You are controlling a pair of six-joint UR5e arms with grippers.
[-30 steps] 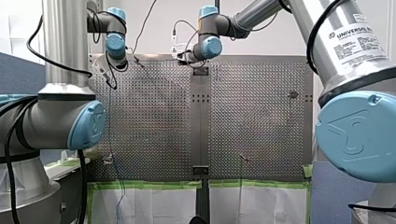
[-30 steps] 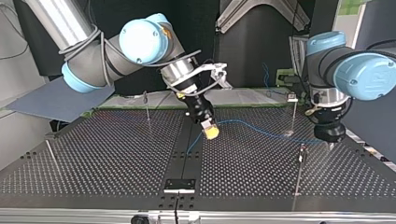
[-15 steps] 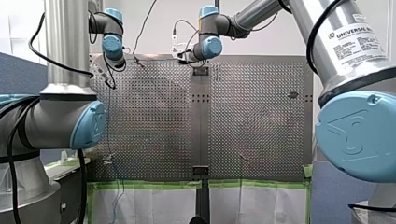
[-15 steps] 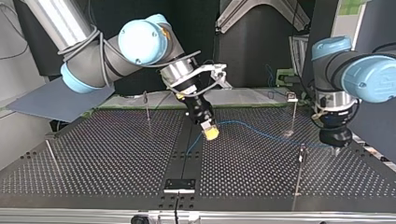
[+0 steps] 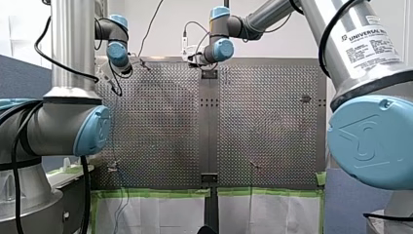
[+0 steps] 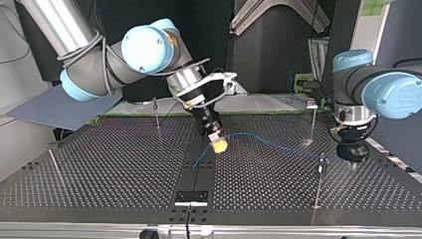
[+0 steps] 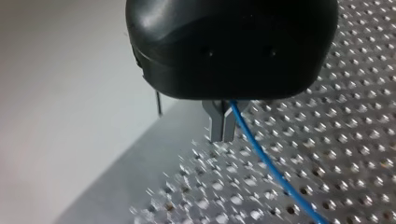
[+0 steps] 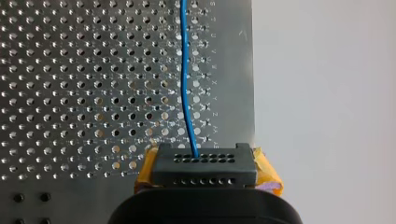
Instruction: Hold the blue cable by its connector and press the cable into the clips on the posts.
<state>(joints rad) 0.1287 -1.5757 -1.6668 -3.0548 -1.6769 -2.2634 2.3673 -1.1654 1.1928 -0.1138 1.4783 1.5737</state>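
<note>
My right end effector (image 6: 218, 145) is clamped on the blue cable (image 6: 271, 142). In the right wrist view the cable runs straight ahead from between the yellow-edged pads. My left end effector (image 6: 352, 162) has its metal fingers (image 7: 222, 125) pinched narrow, and the cable trails out beside them. I cannot tell whether a connector sits in that grip.

Over the last second the left end effector has come nearer and lower in the top view, and is now just beside the near post (image 6: 318, 184) at that view's right. The right one has drawn slightly left. The cable spans the table (image 6: 124, 169) between them, passing the far post (image 6: 312, 122). This looks like lining the cable up for the near post's clip, with no seating visible yet.

A label (image 5: 372, 41) on my right arm (image 5: 341, 19) reads "UNIVERSAL"; its smaller lines are illegible.
</note>
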